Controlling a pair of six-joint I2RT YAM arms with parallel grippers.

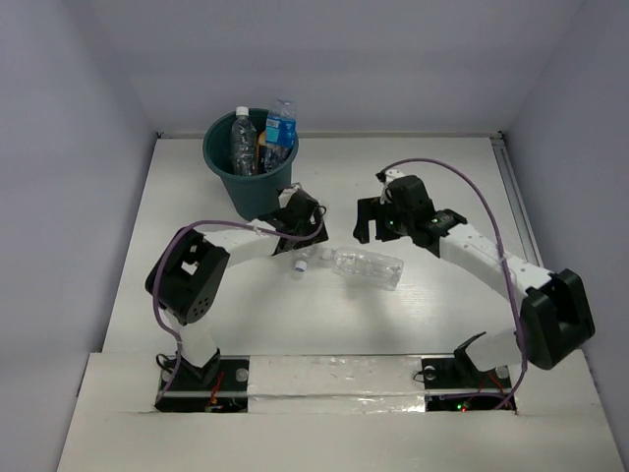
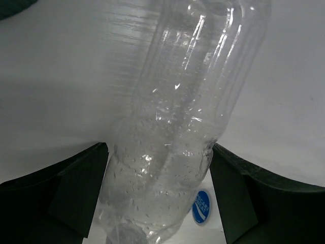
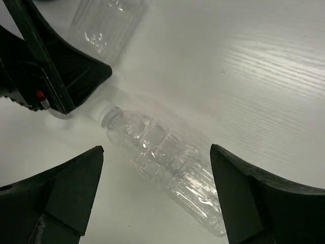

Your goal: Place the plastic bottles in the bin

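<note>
The dark teal bin [image 1: 224, 165] stands at the back left. It holds a clear bottle [image 1: 241, 138], a blue-labelled bottle [image 1: 281, 126] and a glimpse of an orange one [image 1: 258, 149]. A clear label-less bottle [image 1: 371, 266] lies on the table, also seen in the right wrist view [image 3: 167, 162]. My right gripper [image 1: 369, 231] [image 3: 156, 193] is open above it, a finger on each side. My left gripper [image 1: 307, 234] [image 2: 158, 203] is open and straddles the shoulder of a second clear bottle [image 2: 193, 101] [image 3: 104, 23], which the top view hides.
A loose white cap [image 1: 298, 267] lies by the left gripper, and a blue cap [image 2: 201, 207] lies on the table beside the straddled bottle. The bin's rim shows at the top left of the left wrist view [image 2: 12, 6]. The two grippers are close together.
</note>
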